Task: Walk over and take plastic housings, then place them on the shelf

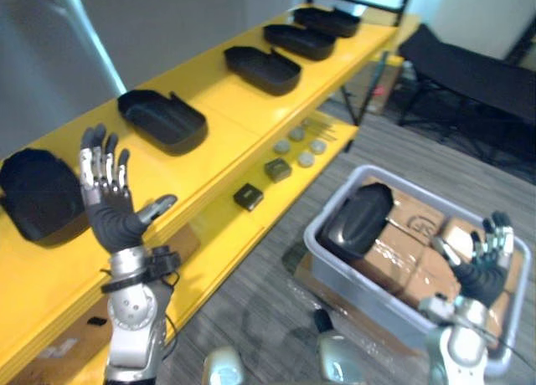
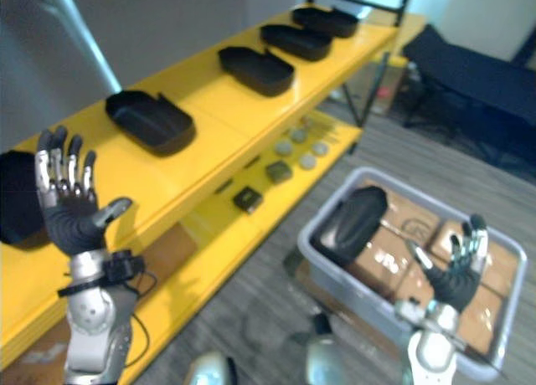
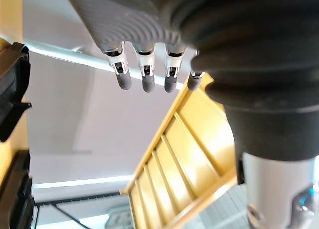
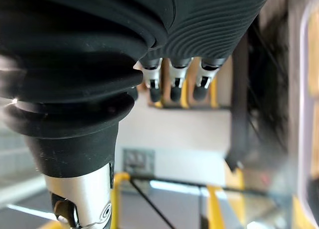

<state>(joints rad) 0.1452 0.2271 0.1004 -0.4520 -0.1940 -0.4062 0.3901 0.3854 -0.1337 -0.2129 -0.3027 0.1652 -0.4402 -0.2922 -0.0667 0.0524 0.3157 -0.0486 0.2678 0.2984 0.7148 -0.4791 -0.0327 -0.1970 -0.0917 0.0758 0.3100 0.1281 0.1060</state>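
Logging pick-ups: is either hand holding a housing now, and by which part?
Nothing is held. Both the left hand and the right hand are open and empty; one black housing lies untouched in the grey bin.

Cardboard boxes (image 1: 394, 259) in a grey bin (image 1: 368, 304) on the floor (image 1: 268, 305), black folding cot (image 1: 469, 67) beyond.

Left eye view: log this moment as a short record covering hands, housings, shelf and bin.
left hand: open, empty, raised in front of the shelf
right hand: open, empty, over the bin
shelf: yellow, two tiers
housings: five, black, in a row on the top tier
lower tier: small parts
bin: grey, on the floor, holds one more housing lying on boxes
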